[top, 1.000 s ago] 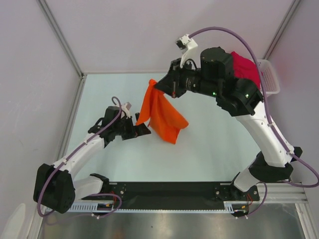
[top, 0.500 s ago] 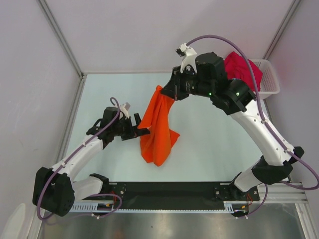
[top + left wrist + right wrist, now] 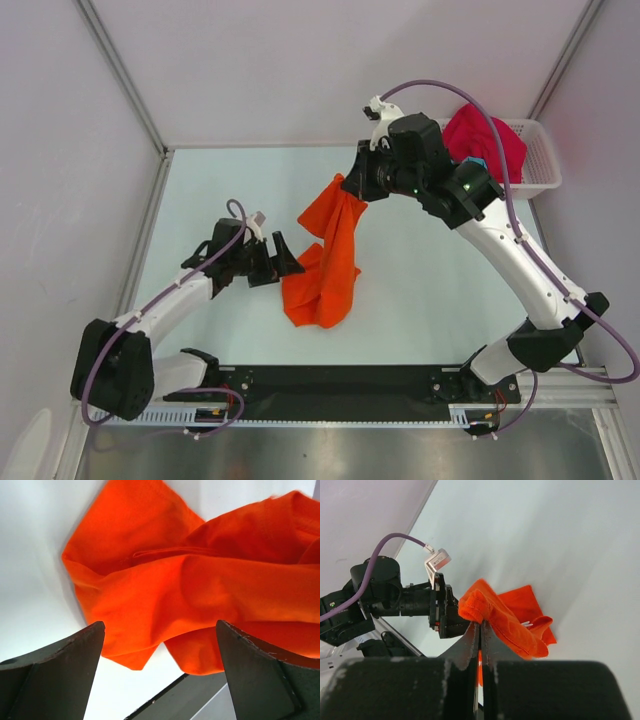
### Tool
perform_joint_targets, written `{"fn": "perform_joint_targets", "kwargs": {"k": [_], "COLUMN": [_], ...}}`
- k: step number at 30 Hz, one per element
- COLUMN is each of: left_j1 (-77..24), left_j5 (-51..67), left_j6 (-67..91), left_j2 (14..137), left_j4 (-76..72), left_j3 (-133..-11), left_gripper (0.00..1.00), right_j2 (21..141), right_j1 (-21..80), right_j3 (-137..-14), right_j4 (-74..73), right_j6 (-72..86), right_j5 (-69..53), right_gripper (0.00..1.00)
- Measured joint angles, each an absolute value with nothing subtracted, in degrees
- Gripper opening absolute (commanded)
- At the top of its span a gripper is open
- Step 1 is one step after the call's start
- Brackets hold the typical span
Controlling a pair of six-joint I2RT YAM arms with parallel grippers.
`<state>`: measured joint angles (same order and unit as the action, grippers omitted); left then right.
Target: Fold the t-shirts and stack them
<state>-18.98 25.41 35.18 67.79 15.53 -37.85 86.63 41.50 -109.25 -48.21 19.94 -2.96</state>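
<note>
Item one: orange t-shirt (image 3: 325,270), upper edge pinched in my right gripper (image 3: 347,188), jaws clamped tight; it hangs with its lower part bunched on the table (image 3: 430,270). My left gripper (image 3: 290,258), jaws spread wide and holding nothing, sits just beside the cloth's left edge. Item two: crimson t-shirt (image 3: 487,140), heaped in the white basket (image 3: 541,160) at the far right corner.
</note>
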Motion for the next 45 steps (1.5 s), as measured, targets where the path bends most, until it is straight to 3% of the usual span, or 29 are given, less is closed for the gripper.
{"fn": "perform_joint_targets", "kwargs": {"k": [15, 18, 21, 22, 28, 32, 45], "left_j1": [-18.9, -18.9, -19.0, -19.1, -19.4, -20.1, -13.2], "left_j5": [26.0, 25.8, 26.8, 26.7, 29.6, 27.2, 17.0], "left_j6": [37.6, 38.1, 39.2, 39.8, 41.5, 40.5, 34.0], "left_j2": [77.0, 80.4, 83.3, 84.7, 91.8, 92.0, 79.0], "left_j4": [8.4, 7.0, 3.7, 2.9, 0.6, 6.6, 31.8], "left_j3": [-33.6, -33.6, -34.1, -34.1, -36.5, -41.3, -82.0], "left_gripper": [0.95, 0.87, 0.17, 0.00, 0.00, 0.00, 0.00], "right_j2": [84.8, 84.8, 84.8, 84.8, 84.8, 84.7, 87.7], "right_j1": [38.8, 38.8, 38.8, 38.8, 37.8, 36.4, 25.3], "right_j3": [-107.0, -107.0, -107.0, -107.0, -107.2, -107.5, -114.9], "right_j4": [-48.4, -48.5, -48.6, -48.7, -49.8, -50.4, -52.6], "right_j6": [19.9, 19.9, 19.9, 19.9, 19.9, 19.6, 16.8], "right_j5": [-0.7, -0.6, -0.4, -0.2, 0.9, 1.2, 4.8], "right_gripper": [0.00, 0.00, 0.00, 0.00, 0.00, 0.00, 0.00]}}
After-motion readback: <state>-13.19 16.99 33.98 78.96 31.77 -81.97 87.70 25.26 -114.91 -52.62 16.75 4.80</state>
